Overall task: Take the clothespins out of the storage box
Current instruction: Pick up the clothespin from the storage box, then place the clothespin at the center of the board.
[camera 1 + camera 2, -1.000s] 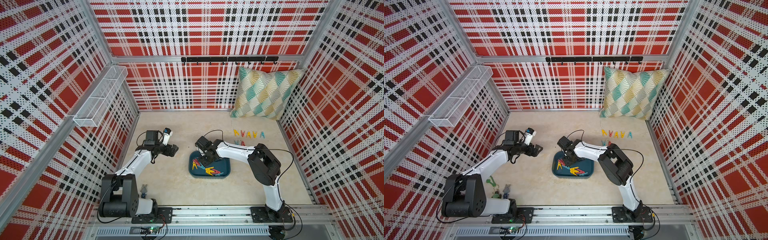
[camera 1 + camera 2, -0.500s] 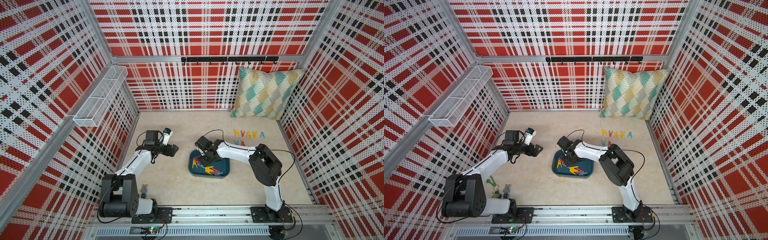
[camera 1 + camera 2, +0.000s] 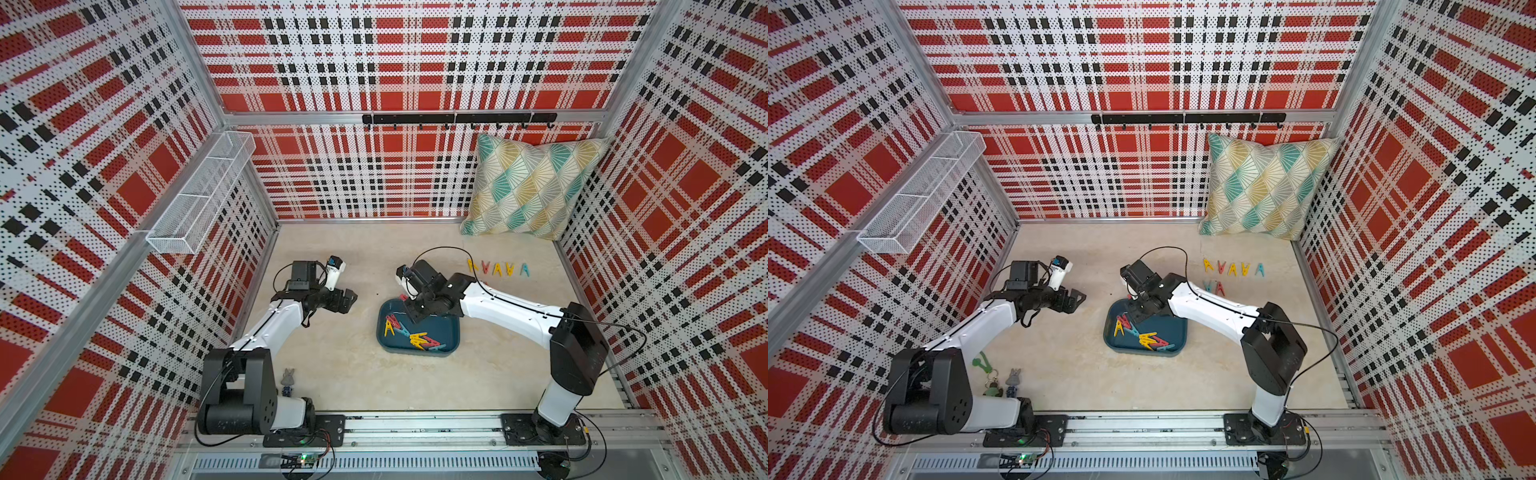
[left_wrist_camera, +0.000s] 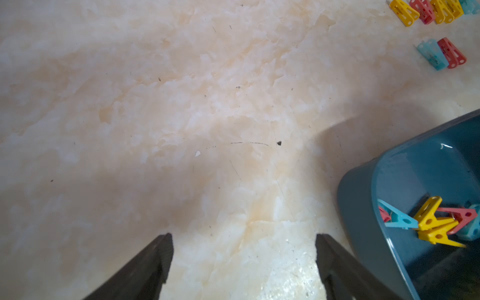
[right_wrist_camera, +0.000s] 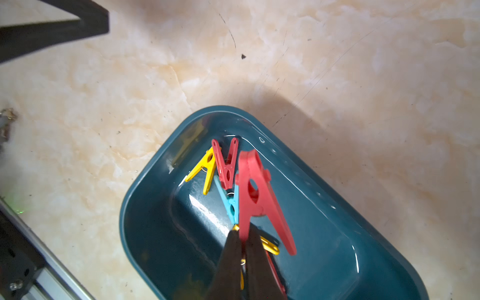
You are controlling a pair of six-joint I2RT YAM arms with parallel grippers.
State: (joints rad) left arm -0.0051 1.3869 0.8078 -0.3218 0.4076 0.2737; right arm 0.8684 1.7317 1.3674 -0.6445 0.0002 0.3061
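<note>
Right wrist view: we see the right gripper (image 5: 242, 235) with its dark fingers (image 5: 228, 259) pressed together on one leg of a red clothespin (image 5: 255, 197), whose other leg splays free. The held pin sits over the interior of the storage box (image 5: 324, 233), a dark teal tray. Beneath it lie a yellow pin (image 5: 205, 168), a smaller-looking red pin (image 5: 227, 166) and a light blue pin (image 5: 228, 205), touching one another near a corner. In both top views we place the box (image 3: 446, 328) on the beige tabletop (image 3: 353, 374) near its middle, with more loose clothespins (image 3: 419, 340) lying inside it. Seven pins lie outside it: a row of five (image 3: 1232, 269) toward the cushion (image 3: 1262, 187), and a pair (image 3: 1214, 286) just beside the right arm. Left wrist view: the left gripper (image 4: 243, 236) hangs empty with jaws spread wide, over bare table just beside the box.
</note>
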